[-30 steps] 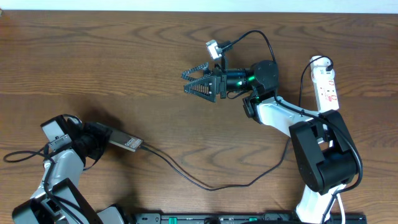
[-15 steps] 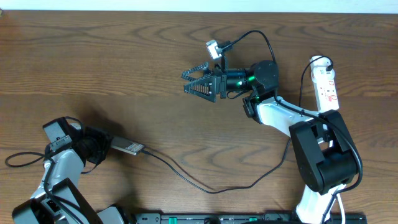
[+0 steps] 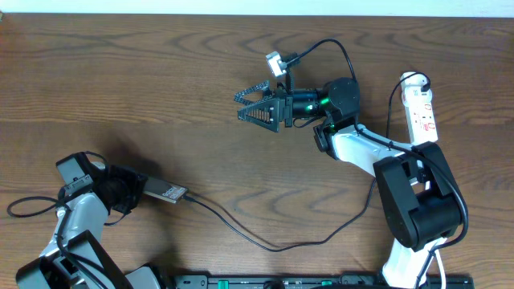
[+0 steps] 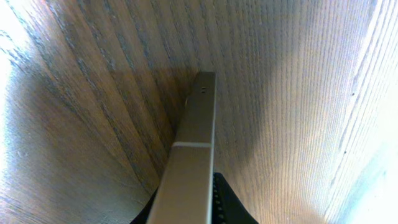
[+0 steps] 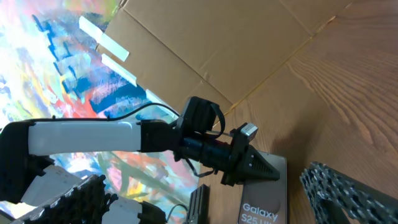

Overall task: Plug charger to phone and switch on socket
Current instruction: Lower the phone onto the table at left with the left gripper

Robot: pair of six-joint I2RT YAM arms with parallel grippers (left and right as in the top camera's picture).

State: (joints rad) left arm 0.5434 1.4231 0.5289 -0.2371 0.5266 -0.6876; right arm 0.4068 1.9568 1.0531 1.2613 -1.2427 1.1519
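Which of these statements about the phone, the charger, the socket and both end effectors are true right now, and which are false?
1. The left end effector is clamped on the phone. True.
2. The right end effector grips the charger. False: it is open and empty, well away from the charger.
3. The socket lies beside the phone. False: it lies far from it, at the right of the overhead view.
4. The charger runs up to the phone's end. True.
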